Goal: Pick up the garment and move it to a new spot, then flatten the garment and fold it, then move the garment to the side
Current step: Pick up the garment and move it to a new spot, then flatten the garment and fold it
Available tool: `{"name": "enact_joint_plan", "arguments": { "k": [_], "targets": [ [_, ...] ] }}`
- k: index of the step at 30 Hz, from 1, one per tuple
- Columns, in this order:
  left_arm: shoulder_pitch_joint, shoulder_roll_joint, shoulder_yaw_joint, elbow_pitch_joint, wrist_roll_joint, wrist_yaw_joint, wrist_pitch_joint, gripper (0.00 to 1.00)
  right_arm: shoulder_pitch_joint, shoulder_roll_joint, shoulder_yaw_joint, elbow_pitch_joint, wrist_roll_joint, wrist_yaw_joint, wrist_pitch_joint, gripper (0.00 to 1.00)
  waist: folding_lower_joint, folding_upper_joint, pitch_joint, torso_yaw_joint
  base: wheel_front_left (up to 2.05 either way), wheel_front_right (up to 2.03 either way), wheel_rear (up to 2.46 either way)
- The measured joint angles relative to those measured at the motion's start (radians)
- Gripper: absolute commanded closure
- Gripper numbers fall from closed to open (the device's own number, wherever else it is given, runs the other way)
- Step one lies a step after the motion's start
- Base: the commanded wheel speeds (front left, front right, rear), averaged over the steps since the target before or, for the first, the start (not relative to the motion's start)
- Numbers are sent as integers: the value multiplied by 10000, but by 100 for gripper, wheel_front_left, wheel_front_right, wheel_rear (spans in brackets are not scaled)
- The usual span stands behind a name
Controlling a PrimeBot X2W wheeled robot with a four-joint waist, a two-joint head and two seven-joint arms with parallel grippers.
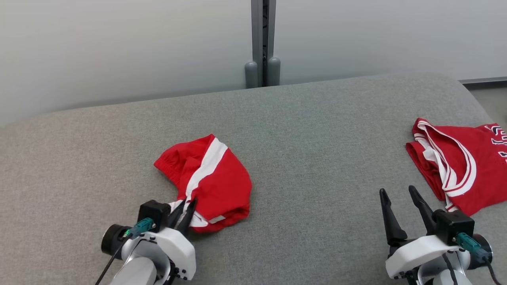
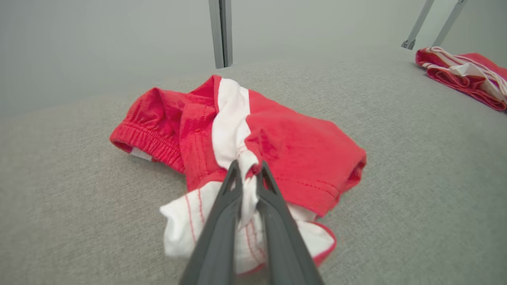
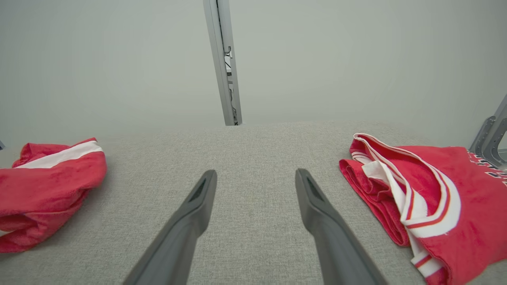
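Spreading wide beneath everything is the grey fabric worktop [image 1: 317, 130]. Out past the right jaws' outer finger lies the red jersey [image 1: 455, 166] with white trim, folded, just beside those jaws but apart from them. Next, the garment [image 1: 216, 178]: red with a broad white stripe and an elastic waistband. It sits crumpled on the worktop directly ahead of the left gripper [image 1: 188, 202]. Those jaws are clenched on a bunched twist of its white fabric at the near edge, and white hem spills out to either side of the fingers [image 2: 222, 221]. Over at the right gripper [image 1: 397, 190], the jaws are released and spread wide, with bare grey cloth showing between them. The garment is well off to their left.
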Motion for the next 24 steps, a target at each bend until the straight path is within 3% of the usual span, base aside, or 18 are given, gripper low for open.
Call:
{"name": "enact_joint_plan", "arguments": {
  "k": [1, 2, 8, 13, 24],
  "targets": [
    [84, 81, 113, -59, 23, 117, 0, 51, 45, 2, 4, 15, 2, 0, 2, 0, 0, 0, -67, 4, 0, 0, 0],
    [169, 150, 272, -173, 23, 253, 0, 0, 81, 4, 15, 19, 4, 0, 2, 0, 0, 0, -122, 5, 0, 0, 0],
    [1150, 431, 1570, -1507, 180, 1260, -2, 0, 88, 4, 165, -31, 63, 0, 0, 0, 0, 0, -300, -103, 0, 0, 0],
    [2395, 380, 2731, -2744, 633, 1778, -2, 0, 95, 2, 249, -63, 92, 0, 2, 0, 0, 0, -333, -216, 0, 0, 0],
    [4267, -134, 4669, -4263, 1916, 1906, -2, 0, 302, 2, 385, -69, -109, 0, 2, 0, 0, 0, -406, -128, 0, 0, 0]
  ]
}}
